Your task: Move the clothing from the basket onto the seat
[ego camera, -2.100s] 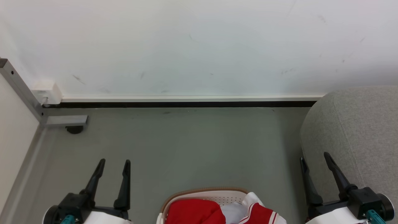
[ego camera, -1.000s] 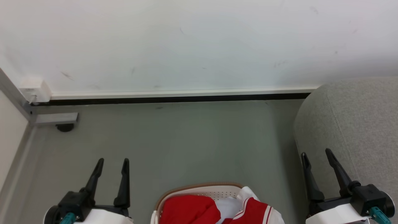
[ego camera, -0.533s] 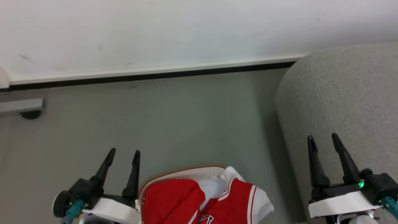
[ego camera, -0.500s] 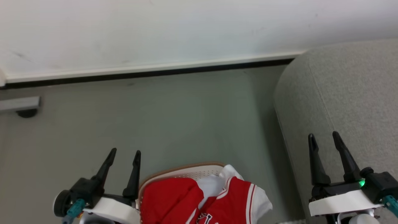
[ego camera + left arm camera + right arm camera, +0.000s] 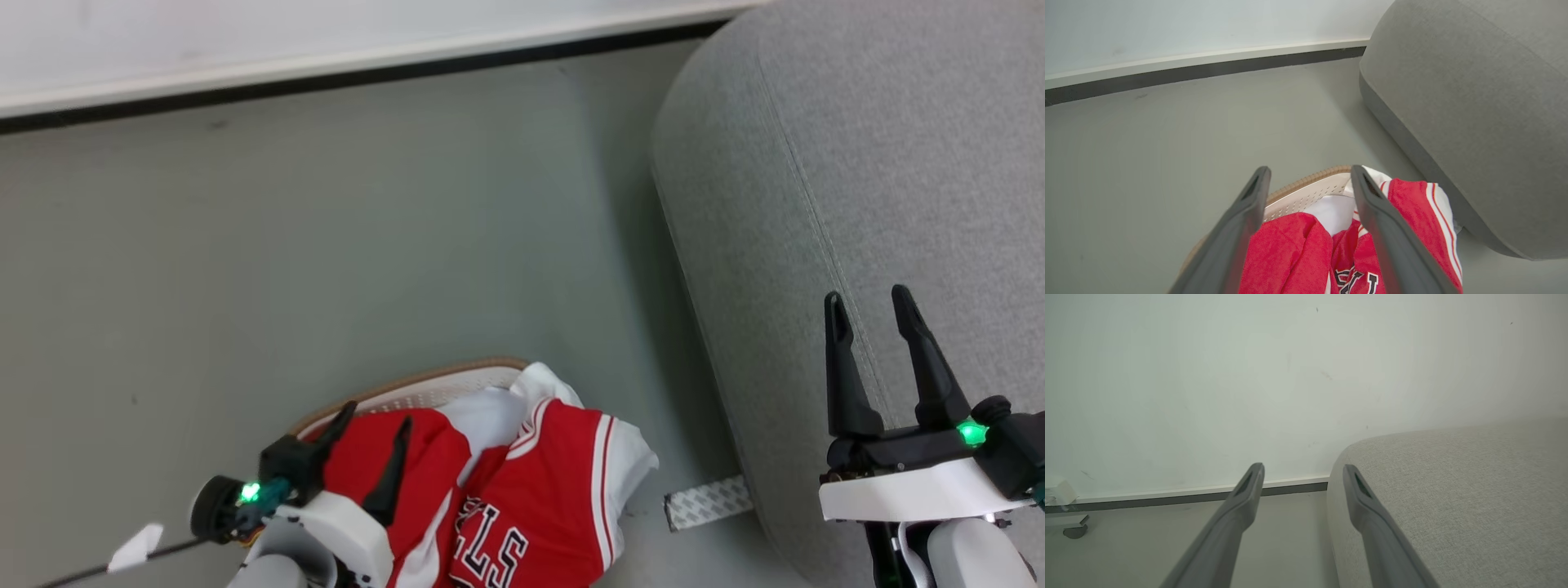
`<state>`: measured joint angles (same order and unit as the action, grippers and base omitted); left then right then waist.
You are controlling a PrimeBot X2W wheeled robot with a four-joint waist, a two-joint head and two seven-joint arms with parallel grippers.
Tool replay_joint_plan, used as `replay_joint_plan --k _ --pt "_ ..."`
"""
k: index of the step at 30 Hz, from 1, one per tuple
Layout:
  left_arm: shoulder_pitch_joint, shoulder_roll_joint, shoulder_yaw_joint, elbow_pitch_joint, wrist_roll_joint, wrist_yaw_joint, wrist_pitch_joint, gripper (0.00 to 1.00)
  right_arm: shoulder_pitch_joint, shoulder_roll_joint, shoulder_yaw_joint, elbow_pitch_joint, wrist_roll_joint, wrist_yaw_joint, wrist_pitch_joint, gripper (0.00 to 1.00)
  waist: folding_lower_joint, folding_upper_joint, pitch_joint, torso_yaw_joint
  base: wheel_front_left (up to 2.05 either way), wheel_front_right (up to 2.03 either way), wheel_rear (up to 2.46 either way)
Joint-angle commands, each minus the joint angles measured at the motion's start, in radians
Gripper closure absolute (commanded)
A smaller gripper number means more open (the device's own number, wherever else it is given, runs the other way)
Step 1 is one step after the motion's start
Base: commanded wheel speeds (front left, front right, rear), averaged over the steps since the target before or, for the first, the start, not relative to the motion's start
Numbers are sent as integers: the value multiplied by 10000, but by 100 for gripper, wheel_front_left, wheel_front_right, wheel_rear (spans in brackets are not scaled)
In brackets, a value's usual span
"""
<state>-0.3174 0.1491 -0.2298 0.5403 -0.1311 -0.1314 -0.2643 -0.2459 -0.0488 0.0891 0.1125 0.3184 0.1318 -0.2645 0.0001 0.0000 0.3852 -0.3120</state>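
The white basket [image 5: 424,390] with its tan rim sits on the floor at the bottom of the head view, heaped with red-and-white clothing [image 5: 539,482]; a lettered jersey drapes over its right side. My left gripper [image 5: 377,420] hangs open just above the red pile, nothing between its fingers. In the left wrist view the same clothing [image 5: 1294,253] and basket [image 5: 1310,190] lie below that open gripper [image 5: 1308,175]. The grey seat [image 5: 857,188] fills the right side. My right gripper [image 5: 868,304] is open over the seat's edge; the right wrist view shows the gripper [image 5: 1302,469] open beside the seat [image 5: 1453,490].
Grey floor [image 5: 326,229] stretches from the basket to the white wall with its dark skirting [image 5: 326,77]. A patterned white strip [image 5: 706,502] lies on the floor between basket and seat. A small white tag [image 5: 135,547] hangs by my left wrist.
The head camera has tilted down and toward the seat, so the whole scene shifted. My left gripper has swung inward from beside the basket to over the red clothing. Both grippers stay open.
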Motion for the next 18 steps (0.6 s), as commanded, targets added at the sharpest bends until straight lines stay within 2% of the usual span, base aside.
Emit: replay_joint_plan --k 1,11,18 --pt "-350 174 -283 413 -90 19 21 0 -175 -29 -49 -90 116 -21 0 0 -1 0 515 -366 0 0 0" --pt "-2236 546 -2210 3388 -295 17 883 0 -612 -29 -119 -472 390 -21 0 0 -1 0 1787 -965 0 0 0" --pt "-3208 887 -3391 4825 -287 18 1749 0 -862 -26 11 -669 885 -21 0 0 -1 0 2756 -1442 0 0 0"
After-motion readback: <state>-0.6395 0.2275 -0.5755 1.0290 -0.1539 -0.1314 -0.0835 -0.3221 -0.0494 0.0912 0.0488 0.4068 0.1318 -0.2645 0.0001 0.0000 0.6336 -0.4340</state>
